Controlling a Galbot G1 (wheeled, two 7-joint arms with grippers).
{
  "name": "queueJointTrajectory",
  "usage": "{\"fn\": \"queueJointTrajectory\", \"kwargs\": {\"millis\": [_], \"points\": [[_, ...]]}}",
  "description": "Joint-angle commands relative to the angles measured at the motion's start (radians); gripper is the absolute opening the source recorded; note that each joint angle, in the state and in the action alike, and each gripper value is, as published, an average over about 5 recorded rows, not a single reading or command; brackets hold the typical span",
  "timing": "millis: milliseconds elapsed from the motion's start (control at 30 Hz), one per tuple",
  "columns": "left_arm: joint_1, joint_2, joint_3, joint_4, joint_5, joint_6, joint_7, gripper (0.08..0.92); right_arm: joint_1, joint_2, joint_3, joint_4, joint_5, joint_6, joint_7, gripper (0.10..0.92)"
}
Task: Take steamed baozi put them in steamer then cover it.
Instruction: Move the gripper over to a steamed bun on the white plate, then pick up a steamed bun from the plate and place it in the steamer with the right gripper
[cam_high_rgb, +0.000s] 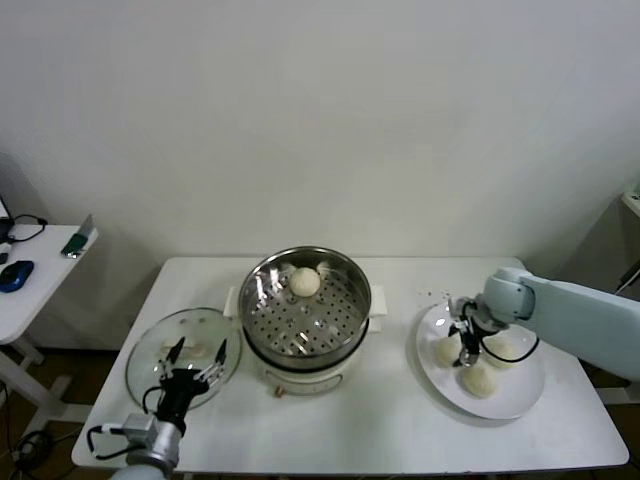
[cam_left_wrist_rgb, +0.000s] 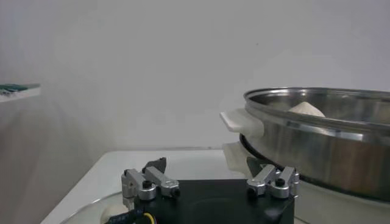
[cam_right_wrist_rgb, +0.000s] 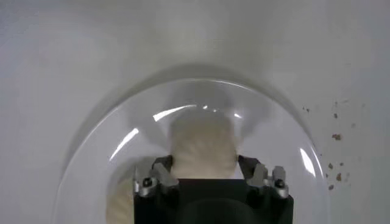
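The steamer (cam_high_rgb: 352, 276) stands mid-table on its white base, and one steamed baozi (cam_high_rgb: 305, 282) lies at the back of its perforated floor. Three more baozi (cam_high_rgb: 447, 352) (cam_high_rgb: 480, 379) (cam_high_rgb: 503, 348) sit on the white plate (cam_high_rgb: 522, 398) at right. My right gripper (cam_high_rgb: 466, 346) reaches down among them. In the right wrist view its fingers press both sides of a baozi (cam_right_wrist_rgb: 203, 143) resting on the plate (cam_right_wrist_rgb: 116, 137). The cover (cam_high_rgb: 148, 368), a glass lid, lies flat at front left. My left gripper (cam_high_rgb: 197, 352) hangs open above it, beside the steamer (cam_left_wrist_rgb: 329, 146).
A side table (cam_high_rgb: 45, 285) at the far left holds a blue mouse (cam_high_rgb: 15, 275) and small items. Dark crumbs (cam_high_rgb: 432, 295) dot the white table (cam_high_rgb: 400, 430) just behind the plate. The plate sits close to the table's right edge.
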Motion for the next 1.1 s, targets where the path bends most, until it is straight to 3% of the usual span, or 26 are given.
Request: {"fn": "queueJointTrajectory", "kwargs": {"millis": [33,300,600,900,1100], "points": [[0.000,-0.001,0.000,-0.001,-0.001,0.001,0.000,0.823,0.011,0.005,0.009,0.000,0.003,0.004,-0.013,0.644],[0.000,-0.001,-0.003,-0.002,-0.003,-0.001,-0.001,0.823,0.424,-0.011,-0.252,0.063,0.167,0.077,-0.092,0.620],[-0.006,0.005,0.001,0.005,-0.008,-0.002,-0.001,0.823,0.897,0.144,-0.432,0.081,0.416,0.090,-0.165,0.620],[-0.020,-0.001,0.006,0.007,-0.011,0.000,-0.001,0.823,0.879,0.402,-0.240,0.165,0.672,-0.088,-0.024,0.621],[-0.018,-0.005,-0.004,0.000,-0.024,0.001,-0.002,0.823,0.731,0.575,-0.175,0.158,0.709,-0.156,0.061,0.620]]}}
